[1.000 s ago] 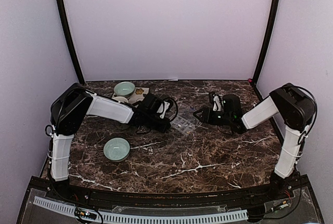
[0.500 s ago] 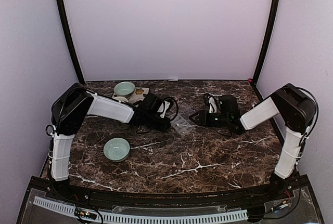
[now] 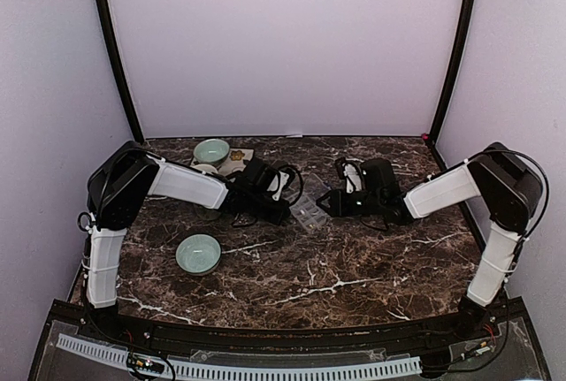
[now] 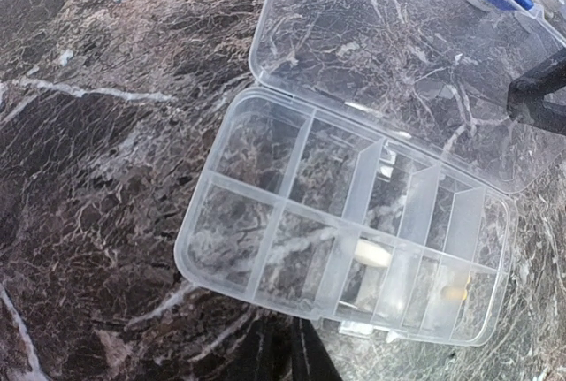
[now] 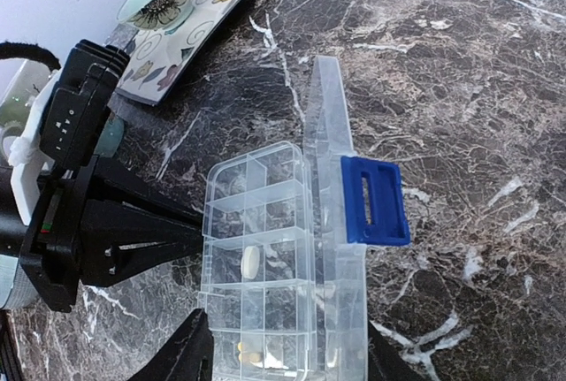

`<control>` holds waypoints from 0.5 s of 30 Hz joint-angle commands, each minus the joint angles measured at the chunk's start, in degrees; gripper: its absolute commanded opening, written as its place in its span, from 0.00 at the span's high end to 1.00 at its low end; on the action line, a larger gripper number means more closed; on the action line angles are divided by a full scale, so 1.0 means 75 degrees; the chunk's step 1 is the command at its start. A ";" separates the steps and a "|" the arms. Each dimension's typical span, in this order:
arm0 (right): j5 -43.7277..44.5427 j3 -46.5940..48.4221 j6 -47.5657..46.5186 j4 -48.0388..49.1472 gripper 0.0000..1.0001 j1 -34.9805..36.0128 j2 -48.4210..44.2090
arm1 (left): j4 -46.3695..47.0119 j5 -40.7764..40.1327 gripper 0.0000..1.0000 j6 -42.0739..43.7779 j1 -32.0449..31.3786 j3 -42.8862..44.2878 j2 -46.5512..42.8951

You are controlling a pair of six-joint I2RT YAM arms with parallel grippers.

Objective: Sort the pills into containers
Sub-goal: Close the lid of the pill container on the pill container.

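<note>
**Box runs lengthwise ahead of the right claw; left claw meets it side-on**

The right claw (image 5: 283, 350) is about half open, one finger on each side of the middle at the bottom edge of its wrist view. Nothing shows between the fingers but the near end of the box (image 5: 261, 257). From there the box runs straight up the frame, its long axis in line with this claw's reach. The lid (image 5: 332, 133) is open to the right, its blue latch (image 5: 376, 200) over the table (image 5: 460, 63).

The left claw (image 5: 199, 231) points in crosswise from the left. Its fingers are closed to a point on the long wall, apparently nipping it.

A white pill (image 5: 252, 262) lies in a middle cell and yellowish pills (image 5: 248, 356) in a cell nearest the right claw.

By this layout the right claw could likely reach any cell by travelling along the axis, while the left seems to steady the box.
</note>
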 commanded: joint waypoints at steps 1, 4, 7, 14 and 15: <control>0.0692 0.0296 -0.0372 -0.0496 0.51 0.0191 -0.0258 | -0.0236 0.0084 0.91 0.0044 0.0055 0.0113 -0.0010; 0.0829 0.0400 -0.0400 -0.0692 0.51 0.0247 -0.0261 | -0.0198 0.0113 0.91 0.0044 0.0055 0.0091 -0.0037; 0.1011 0.0553 -0.0476 -0.1001 0.50 0.0314 -0.0205 | -0.0119 0.0184 0.91 0.0030 0.0049 0.0023 -0.0080; 0.1552 0.0862 -0.0676 -0.1597 0.48 0.0545 -0.0049 | 0.0146 0.0372 0.91 0.0044 0.0040 -0.0168 -0.0193; 0.1629 0.0897 -0.0695 -0.1665 0.48 0.0603 -0.0032 | 0.0194 0.0422 0.91 0.0050 0.0027 -0.0195 -0.0202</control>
